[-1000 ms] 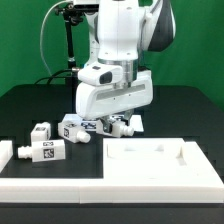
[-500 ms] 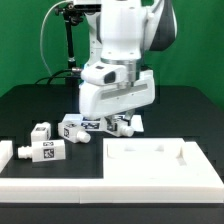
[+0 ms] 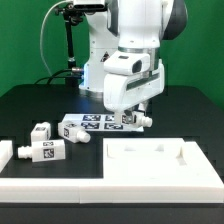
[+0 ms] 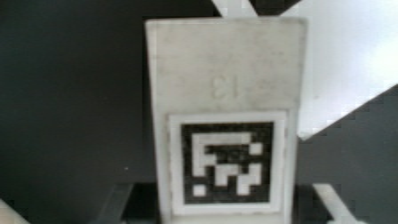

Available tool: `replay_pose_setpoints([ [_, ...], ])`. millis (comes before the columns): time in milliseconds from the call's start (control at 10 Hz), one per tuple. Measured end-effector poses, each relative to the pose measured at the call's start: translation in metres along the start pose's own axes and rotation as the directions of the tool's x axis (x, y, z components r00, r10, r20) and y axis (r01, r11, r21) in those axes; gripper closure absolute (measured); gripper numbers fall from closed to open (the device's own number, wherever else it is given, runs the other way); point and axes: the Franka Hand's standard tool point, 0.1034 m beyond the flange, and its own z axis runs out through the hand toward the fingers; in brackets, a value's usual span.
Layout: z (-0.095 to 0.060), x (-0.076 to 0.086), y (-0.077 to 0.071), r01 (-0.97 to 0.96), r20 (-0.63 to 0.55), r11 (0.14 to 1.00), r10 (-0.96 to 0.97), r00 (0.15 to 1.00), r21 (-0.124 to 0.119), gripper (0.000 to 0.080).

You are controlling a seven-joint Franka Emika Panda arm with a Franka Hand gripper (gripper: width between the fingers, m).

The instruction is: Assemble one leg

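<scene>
My gripper [image 3: 137, 117] hangs low over the table's middle, shut on one leg [image 3: 142, 119], a stubby white peg with tag stickers, held just above the table. In the wrist view this leg [image 4: 221, 90] fills the picture lengthwise, its tag toward the gripper [image 4: 228, 202], with a finger [image 4: 326, 196] showing on either side of its near end. Three more legs lie toward the exterior view's left: one [image 3: 72, 130] next to the marker board, one [image 3: 42, 131] further left, one [image 3: 42, 152] nearer the front.
The marker board [image 3: 100, 122] lies flat just left of the gripper. The large white square panel [image 3: 150, 158] with raised rim lies in front of it. A long white border rail [image 3: 100, 188] runs along the front edge. A black stand [image 3: 68, 50] rises at the back.
The hand has turned and swung toward the exterior view's right, rising slightly. The leg under it has moved along with it, away from the marker board.
</scene>
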Motion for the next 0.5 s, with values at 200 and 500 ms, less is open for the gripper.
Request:
replay_pose_setpoints([
  [200,0.0,0.016,-0.018,0.082,-0.025,0.996,-0.083,0.996,-0.031,0.0514],
  [500,0.004,0.037,-0.052,0.157,-0.013,0.988,-0.157,0.987,-0.005,0.0514],
])
